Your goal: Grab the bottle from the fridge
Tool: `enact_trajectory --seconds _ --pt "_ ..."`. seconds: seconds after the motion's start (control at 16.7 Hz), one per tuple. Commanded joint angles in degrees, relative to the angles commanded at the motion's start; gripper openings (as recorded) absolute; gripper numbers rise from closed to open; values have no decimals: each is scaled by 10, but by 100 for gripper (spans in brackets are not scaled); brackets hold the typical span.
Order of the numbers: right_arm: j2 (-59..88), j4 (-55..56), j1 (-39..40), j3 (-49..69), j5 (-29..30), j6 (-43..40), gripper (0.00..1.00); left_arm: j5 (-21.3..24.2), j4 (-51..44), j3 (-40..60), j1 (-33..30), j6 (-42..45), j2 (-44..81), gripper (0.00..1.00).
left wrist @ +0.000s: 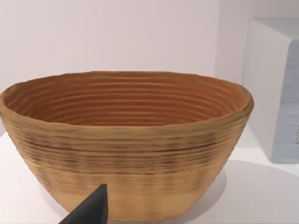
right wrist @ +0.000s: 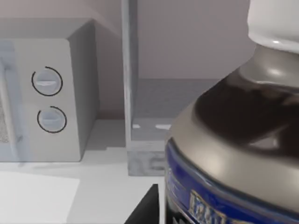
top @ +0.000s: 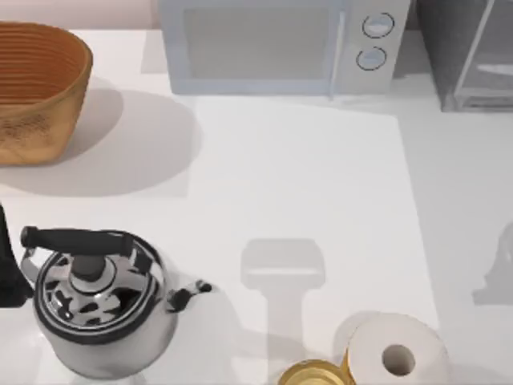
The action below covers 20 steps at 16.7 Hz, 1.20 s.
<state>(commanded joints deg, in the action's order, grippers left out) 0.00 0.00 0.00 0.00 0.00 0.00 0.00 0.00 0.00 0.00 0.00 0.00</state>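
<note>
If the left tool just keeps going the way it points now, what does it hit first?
Most likely the woven basket: the left wrist view looks squarely at its near wall, with one dark fingertip of the tool low in front. How far off it is, I cannot tell.

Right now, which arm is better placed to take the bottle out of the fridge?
Right, probably. Its wrist view has the bottle looming close, with the fridge just behind, beside the microwave. The left arm's wrist view faces the wicker basket, which sits at the table's far left, away from the fridge.
</note>
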Motion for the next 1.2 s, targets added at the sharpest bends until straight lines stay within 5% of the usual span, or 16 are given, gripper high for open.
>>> enact_trajectory --seconds 0.36,0.54,1.2 --pt "9 7 6 1 6 1 0 0 0 0 0 0 0 100" --pt "54 50 61 0 62 0 0 0 0 0 0 0 0 100" --pt "364 348 550 -8 555 6 0 0 0 0 0 0 0 100"
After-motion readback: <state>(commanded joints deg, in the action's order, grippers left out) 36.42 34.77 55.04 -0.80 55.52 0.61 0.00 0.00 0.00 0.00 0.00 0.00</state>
